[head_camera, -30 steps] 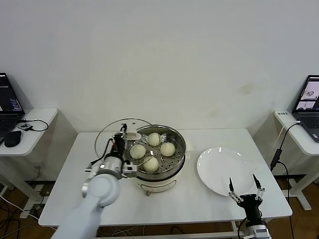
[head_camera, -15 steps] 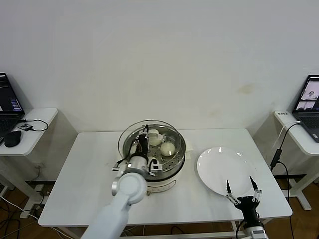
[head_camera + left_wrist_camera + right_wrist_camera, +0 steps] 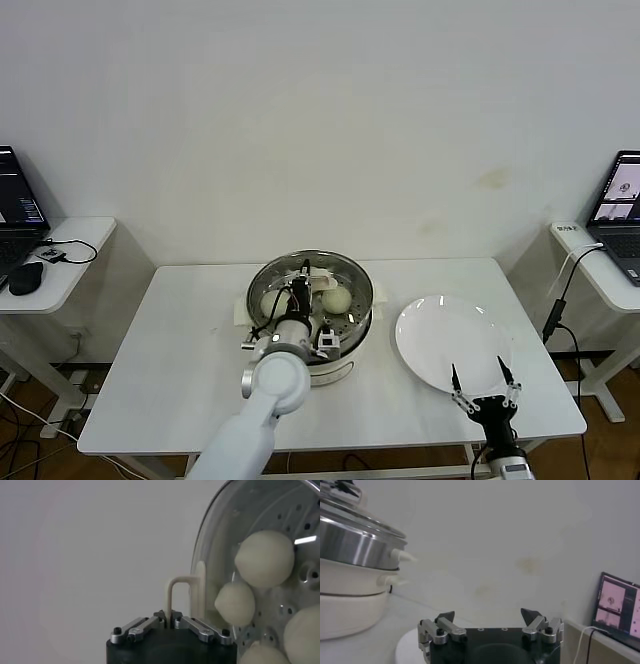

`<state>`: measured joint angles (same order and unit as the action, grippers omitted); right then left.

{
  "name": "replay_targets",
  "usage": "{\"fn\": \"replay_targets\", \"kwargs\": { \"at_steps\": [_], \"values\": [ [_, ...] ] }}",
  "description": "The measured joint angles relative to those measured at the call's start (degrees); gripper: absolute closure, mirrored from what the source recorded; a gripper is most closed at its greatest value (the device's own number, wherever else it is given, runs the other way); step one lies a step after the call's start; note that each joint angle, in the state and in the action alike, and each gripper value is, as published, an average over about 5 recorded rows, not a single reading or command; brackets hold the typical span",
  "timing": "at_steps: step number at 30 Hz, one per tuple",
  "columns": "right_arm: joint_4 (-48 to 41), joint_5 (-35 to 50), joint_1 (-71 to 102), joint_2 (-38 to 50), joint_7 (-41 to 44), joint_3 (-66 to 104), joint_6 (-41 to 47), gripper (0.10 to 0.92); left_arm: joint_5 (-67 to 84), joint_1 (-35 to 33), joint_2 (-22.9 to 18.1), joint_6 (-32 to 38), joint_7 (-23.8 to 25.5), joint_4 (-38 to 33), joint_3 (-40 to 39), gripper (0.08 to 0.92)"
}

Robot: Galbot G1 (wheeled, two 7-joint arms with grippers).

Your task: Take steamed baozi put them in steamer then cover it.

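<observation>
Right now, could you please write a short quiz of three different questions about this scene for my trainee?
1. True or false: the left pincer is shut on the handle of the cover.
2. Where does the right pincer stand?
A) inside the steamer
B) open, near the front rim of the white plate
C) shut on a bun
3. Fill the gap: through the glass, the steamed baozi are seen lying in the ____.

Key: 1 true; 2 B; 3 steamer.
</observation>
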<state>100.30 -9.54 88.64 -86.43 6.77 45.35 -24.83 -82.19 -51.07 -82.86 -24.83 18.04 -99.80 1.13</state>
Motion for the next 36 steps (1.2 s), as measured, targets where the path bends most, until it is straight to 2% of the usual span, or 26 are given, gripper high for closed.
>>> {"fn": "replay_targets", "kwargs": {
  "at_steps": [25,29,36],
  "values": [
    [-0.37,0.01,-0.01,0.13,0.48,-0.42,-0.17,0.203,-2.25,-1.0,-2.49,1.62,-1.77,2.19,2.0,0.849],
    [-0.41,0.0,0.04,0.13,0.52,-0.44,-0.17,0.203,-2.33,-1.57,-2.32,1.74,-1.85,1.52,2.09,0.761],
    [-0.42,-0.23,0.12,-0.08,0.53,-0.56,-0.17,0.202,-2.15,-3.34,-1.35,2.08,-2.14,-1.63,2.36,0.553]
  ]
}}
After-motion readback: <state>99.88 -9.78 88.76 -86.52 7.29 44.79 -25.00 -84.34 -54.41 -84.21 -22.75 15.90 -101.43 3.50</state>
